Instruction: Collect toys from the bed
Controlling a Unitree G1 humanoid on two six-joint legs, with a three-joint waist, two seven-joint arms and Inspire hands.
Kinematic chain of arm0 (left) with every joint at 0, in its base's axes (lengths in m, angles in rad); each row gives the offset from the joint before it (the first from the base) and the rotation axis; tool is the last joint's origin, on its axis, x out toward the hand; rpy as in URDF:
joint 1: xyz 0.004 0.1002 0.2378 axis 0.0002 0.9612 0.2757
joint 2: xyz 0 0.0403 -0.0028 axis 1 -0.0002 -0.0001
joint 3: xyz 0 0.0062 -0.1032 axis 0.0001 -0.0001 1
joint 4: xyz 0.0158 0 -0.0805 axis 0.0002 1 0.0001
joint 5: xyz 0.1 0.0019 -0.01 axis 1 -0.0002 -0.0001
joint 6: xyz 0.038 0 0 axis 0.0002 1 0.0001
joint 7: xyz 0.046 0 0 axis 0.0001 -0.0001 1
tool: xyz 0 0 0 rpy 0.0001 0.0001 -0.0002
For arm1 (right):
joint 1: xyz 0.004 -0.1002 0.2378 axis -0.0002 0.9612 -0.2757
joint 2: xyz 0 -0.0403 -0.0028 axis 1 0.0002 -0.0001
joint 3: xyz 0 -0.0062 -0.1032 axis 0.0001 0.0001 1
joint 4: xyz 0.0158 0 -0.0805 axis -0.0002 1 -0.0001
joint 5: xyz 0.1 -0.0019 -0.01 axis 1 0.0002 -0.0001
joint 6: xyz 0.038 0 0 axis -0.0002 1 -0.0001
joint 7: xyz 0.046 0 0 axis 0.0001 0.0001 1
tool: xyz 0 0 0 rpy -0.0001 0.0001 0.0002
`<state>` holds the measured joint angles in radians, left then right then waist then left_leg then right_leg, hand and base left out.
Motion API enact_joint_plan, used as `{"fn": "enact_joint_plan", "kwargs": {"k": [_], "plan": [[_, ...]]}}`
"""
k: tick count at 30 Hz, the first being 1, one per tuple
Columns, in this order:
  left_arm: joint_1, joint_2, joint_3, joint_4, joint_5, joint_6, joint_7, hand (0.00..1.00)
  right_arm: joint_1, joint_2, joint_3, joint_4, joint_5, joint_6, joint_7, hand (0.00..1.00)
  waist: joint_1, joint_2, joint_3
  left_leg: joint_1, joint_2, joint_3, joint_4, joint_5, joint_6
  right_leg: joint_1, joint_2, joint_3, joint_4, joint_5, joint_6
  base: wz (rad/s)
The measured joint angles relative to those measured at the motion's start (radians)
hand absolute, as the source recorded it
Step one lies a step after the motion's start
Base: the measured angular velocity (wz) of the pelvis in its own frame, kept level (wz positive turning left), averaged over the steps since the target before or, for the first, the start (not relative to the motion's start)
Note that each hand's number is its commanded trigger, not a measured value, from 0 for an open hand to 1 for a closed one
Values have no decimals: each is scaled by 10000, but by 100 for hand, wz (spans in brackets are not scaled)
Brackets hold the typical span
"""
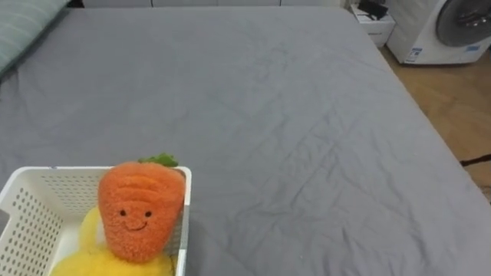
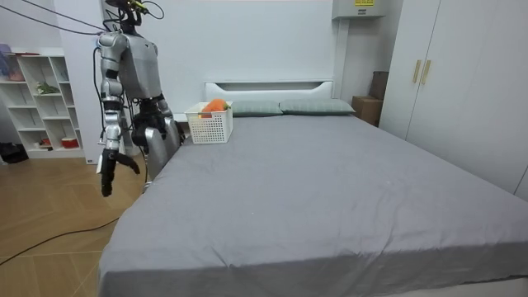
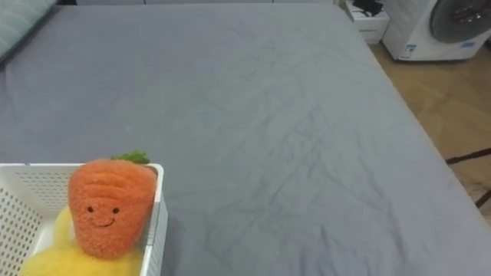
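The bed is covered by a smooth grey sheet with a few light creases. The robot stands at the bed's long side, near the head end, on the room view's left, upright and turned toward the mattress. A tall pale wardrobe stands past the bed on the room view's right. A white washing machine sits on the wooden floor beyond the far side of the bed. An open white shelf is against the wall behind the robot. A striped pillow lies at the head end, on the robot's left.

A white slatted basket rests on the sheet just in front of the robot, close to the near edge. Inside it, an orange plush carrot with a stitched smile and green top stands upright against the basket's right wall. It is pressed onto a yellow plush toy lying beneath it.

The right hand hangs beside the robot's leg, fingers loose and pointing down, holding nothing.
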<state>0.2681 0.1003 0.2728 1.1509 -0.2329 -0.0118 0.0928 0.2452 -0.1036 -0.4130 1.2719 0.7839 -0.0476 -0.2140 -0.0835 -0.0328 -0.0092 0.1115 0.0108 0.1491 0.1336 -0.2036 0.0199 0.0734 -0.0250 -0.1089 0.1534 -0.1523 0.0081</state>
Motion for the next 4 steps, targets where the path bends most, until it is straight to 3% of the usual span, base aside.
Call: {"fn": "enact_joint_plan", "kwargs": {"k": [4], "plan": [[-12,-15,-15,15,22,117,33,0,-98,77,481,515,-93,420,722,0,39,18,6,7,7,-22,16,-59,10,5,2,3,2,-2,4,0]]}}
